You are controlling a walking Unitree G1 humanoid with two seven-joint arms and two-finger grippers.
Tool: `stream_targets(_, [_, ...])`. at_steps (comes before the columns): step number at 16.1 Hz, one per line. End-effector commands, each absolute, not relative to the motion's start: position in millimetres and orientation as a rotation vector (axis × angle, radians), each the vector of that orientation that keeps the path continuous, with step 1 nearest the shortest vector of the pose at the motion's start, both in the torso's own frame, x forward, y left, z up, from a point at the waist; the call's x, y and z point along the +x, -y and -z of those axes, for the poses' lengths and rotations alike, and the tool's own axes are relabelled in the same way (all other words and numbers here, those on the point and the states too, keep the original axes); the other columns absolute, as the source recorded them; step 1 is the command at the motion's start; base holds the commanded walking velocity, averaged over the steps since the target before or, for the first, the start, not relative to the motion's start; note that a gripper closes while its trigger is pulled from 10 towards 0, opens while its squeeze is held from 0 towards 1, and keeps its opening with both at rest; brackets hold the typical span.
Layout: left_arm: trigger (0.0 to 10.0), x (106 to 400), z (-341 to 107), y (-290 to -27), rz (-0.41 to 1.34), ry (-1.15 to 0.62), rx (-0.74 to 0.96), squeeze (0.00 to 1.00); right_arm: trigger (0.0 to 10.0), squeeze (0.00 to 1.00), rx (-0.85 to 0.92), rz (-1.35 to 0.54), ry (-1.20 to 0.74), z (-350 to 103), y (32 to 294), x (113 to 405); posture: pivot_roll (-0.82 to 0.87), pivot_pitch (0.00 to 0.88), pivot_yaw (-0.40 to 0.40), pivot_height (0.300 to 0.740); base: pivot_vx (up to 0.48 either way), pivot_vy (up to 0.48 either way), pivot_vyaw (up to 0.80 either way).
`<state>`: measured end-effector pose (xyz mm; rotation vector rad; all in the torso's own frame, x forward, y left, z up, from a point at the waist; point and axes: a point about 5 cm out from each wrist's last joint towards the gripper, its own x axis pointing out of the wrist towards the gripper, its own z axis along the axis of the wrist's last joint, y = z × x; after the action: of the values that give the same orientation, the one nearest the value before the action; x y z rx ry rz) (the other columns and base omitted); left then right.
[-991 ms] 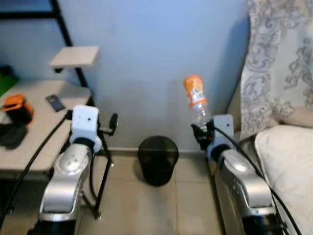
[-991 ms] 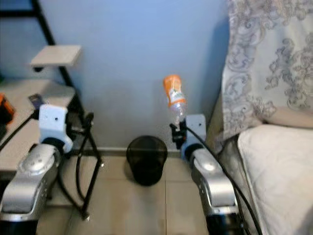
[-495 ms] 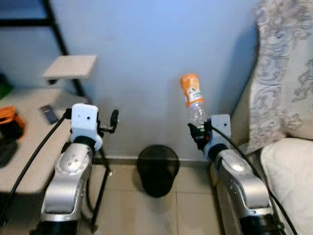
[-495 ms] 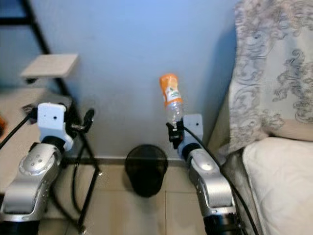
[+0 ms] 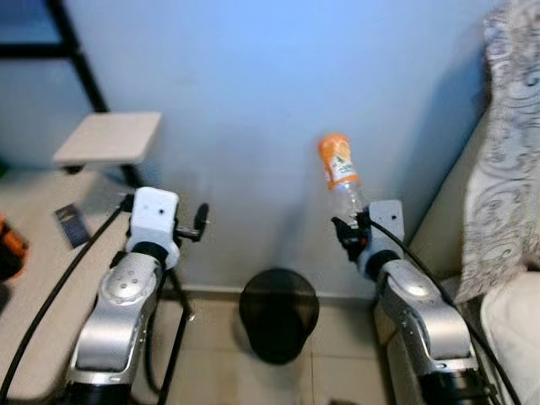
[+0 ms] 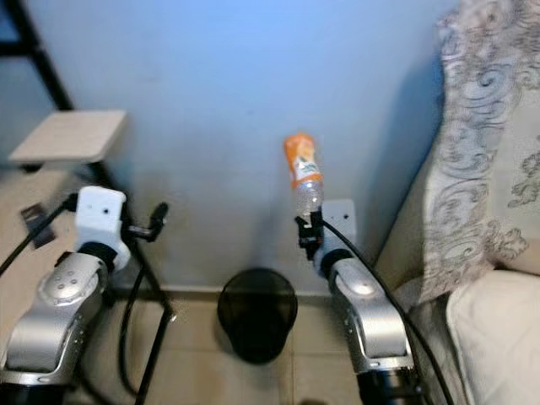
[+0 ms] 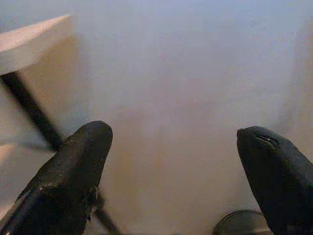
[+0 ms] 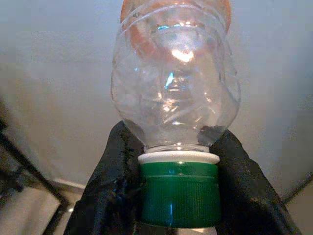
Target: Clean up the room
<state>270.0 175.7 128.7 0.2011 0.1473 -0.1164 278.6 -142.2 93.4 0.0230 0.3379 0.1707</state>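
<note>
Bottle sits cap-down, pinched at its neck by the right gripper, up and right of the bin. Left gripper gapes empty. Next, I reckon: swing over the bin, let go.

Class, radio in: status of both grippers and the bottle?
Right gripper shut on clear plastic bottle, cap end. Left gripper open. Black mesh bin below, between arms.

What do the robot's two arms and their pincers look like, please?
Both arms are rounded silver shells ending in white boxy wrist blocks, with a black cable running along each. The left pincer and right pincer each have two long matte black fingers with rounded tips.
</note>
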Motion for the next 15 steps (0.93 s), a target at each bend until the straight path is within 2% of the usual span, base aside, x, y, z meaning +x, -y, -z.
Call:
stream_targets(1, [10.0,269,-128,-174,0.133,-0.161,0.215,0.05,10.0,0.00,0.025,-0.156,-0.355,-92,147,278,0.02,0.000,0.038,0.740,0.341,0.000,0.00])
stream_targets(4, [10.0,267,-126,-172,0.152,-0.179,0.232,0.05,10.0,0.00,0.014,-0.162,-0.377,-90,147,277,0.02,0.000,0.037,0.740,0.321,0.000,0.00])
stream_targets(8, [10.0,254,-125,-168,0.249,-0.191,0.261,0.03,10.0,0.00,-0.082,-0.309,-0.409,-88,154,262,0.02,0.000,0.027,0.740,0.000,0.000,0.00])
stream_targets(9, [10.0,244,-121,-163,0.351,-0.209,0.255,0.03,10.0,0.00,-0.123,-0.346,-0.420,-86,161,260,0.02,0.000,0.021,0.740,0.000,0.000,0.00])
stream_targets(11, [10.0,239,-118,-162,0.410,-0.228,0.264,0.03,10.0,0.00,-0.177,-0.380,-0.450,-81,164,260,0.03,0.000,0.012,0.740,0.000,0.000,0.00])
stream_targets(14, [10.0,229,-101,-165,0.678,-0.362,0.377,0.03,10.0,0.00,-0.344,-0.498,-0.590,-50,162,283,0.03,0.000,0.008,0.740,0.000,0.000,0.00])
stream_targets(15, [10.0,229,-99,-166,0.719,-0.376,0.396,0.02,10.0,0.00,-0.373,-0.522,-0.621,-42,159,286,0.03,0.000,0.009,0.740,0.000,0.000,0.00])
